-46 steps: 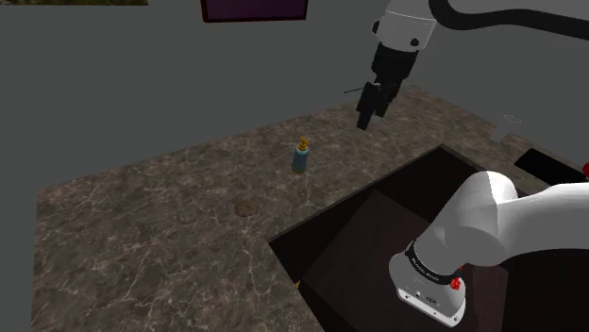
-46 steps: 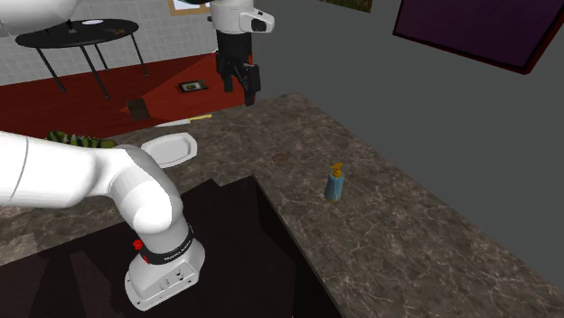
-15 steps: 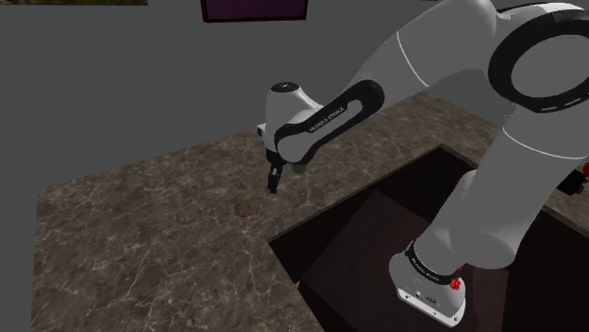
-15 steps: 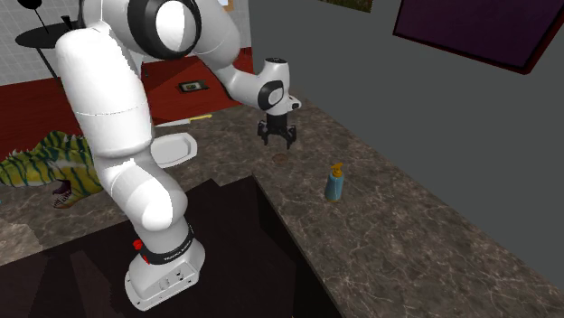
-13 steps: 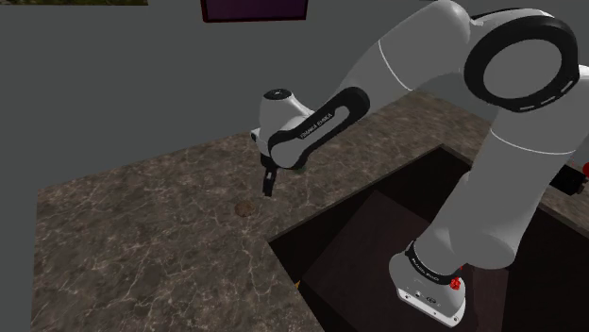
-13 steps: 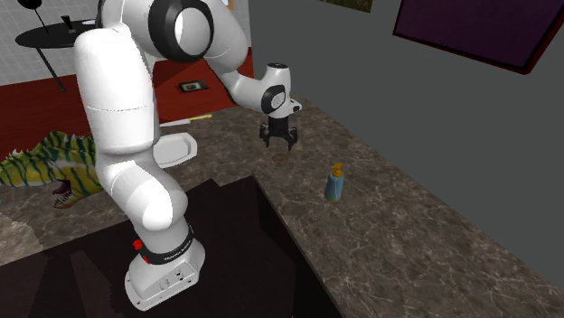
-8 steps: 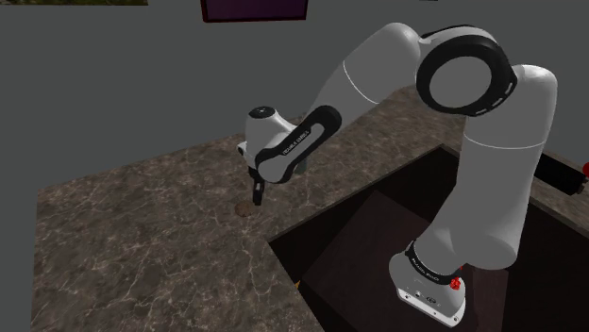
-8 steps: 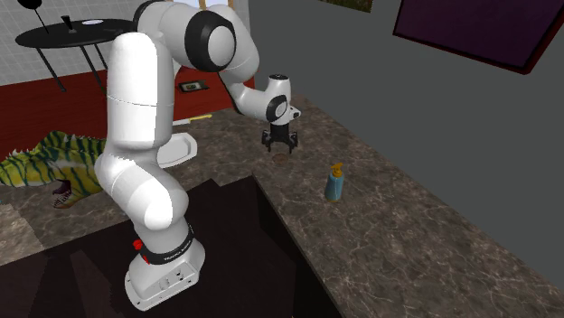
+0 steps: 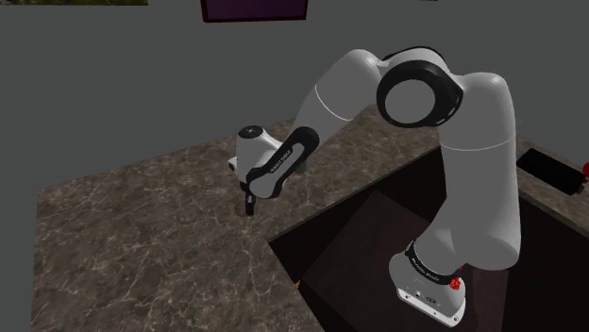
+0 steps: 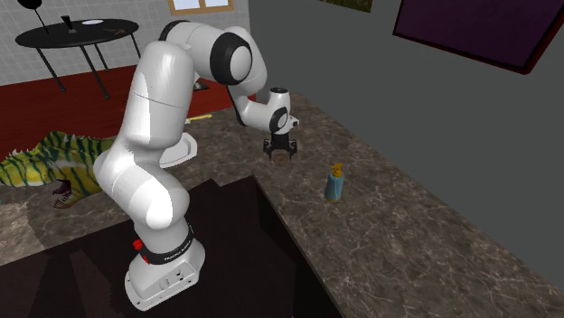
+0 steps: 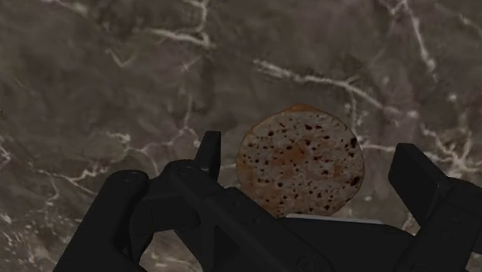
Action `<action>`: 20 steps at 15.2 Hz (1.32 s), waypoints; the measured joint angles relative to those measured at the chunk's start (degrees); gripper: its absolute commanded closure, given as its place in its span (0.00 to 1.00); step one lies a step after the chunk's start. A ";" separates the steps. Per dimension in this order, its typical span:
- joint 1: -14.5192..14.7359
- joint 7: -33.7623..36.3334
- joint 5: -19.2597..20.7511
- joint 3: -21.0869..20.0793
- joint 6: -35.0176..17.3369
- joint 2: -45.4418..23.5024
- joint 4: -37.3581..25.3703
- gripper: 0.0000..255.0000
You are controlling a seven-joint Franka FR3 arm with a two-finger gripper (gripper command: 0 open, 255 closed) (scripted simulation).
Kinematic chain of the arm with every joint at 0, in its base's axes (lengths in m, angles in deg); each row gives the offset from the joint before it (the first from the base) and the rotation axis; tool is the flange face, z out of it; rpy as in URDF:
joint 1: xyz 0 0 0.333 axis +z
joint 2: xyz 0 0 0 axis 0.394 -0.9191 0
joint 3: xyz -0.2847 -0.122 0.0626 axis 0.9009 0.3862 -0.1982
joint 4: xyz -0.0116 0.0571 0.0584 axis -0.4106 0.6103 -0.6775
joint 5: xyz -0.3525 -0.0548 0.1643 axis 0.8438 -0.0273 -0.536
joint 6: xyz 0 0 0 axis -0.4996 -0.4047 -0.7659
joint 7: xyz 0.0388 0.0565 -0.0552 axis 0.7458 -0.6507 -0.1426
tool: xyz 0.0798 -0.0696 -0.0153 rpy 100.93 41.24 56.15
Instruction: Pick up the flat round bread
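The dark veined counter [image 9: 123, 245] carries the flat round bread [image 11: 301, 162] near its edge. The white arm [image 9: 472, 141] bends down over the bread, wrist low. The jaws stand wide, 1 black finger [image 11: 210, 151] on each side of the bread, neither plainly touching it. A blue bottle [image 10: 335, 183] stands upright, well apart from the bread. The bread, pale and brown-speckled, lies flat.

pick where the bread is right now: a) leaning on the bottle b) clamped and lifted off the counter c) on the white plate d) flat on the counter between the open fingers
d: the bread lies flat on the marbled counter, and the fingers of the gripper stand apart on either side without touching it.
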 measured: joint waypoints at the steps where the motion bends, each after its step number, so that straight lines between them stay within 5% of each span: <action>1: 0.10 0.10 0.11 0.11 -0.53 -0.59 -0.05 0.00; 3: 0.34 0.32 0.30 0.30 -1.54 -1.83 -0.29 0.00; 4: 0.35 0.32 0.33 0.34 -1.67 -2.15 -0.48 1.00; 20: 0.00 0.01 -0.11 -0.16 0.61 1.02 0.38 1.00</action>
